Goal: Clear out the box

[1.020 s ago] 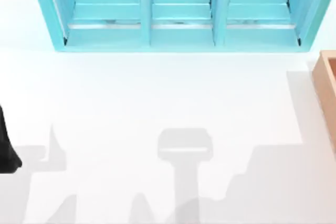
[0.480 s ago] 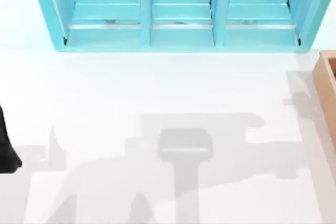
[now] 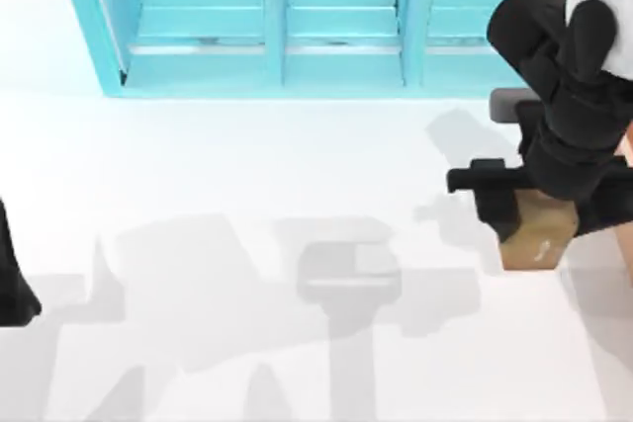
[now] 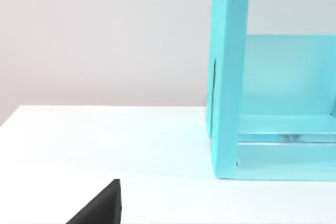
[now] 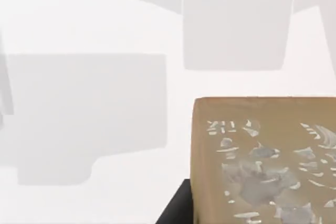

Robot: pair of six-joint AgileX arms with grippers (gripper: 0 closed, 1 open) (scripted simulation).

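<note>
Our right pincer [image 3: 529, 229] hung over the right side of the white bench [image 3: 247, 175], closed on a small tan cube-shaped carton with a white mark [image 3: 539, 239]. In the right wrist view the carton's printed face [image 5: 262, 166] sat close under the lens, with one dark finger [image 5: 176, 205] against its side and bare white bench beneath it. We judged the carton to be in the air rather than resting, since its shadow fell apart from it on the bench.

We saw little of how deep the fingers sat on the carton, so slippage was our first worry: a smooth cardboard side held near an edge could rotate or drop if the arm swung quickly. A fall from there would land it on the bench, perhaps tumbling back toward the right edge.

Just behind the pincer, at the right edge of the top view, a sliver of the large light-brown wood-coloured box [image 3: 627, 150] showed past the black arm; most of it lay outside the picture. We could not tell what remained inside, so a further reach risked clipping its thick wall.

Farther off stood the big turquoise shelf unit [image 3: 336, 27] along the back of the bench, close to the raised arm; a wide sweep could strike it.

Our left arm sat parked at the left edge.
</note>
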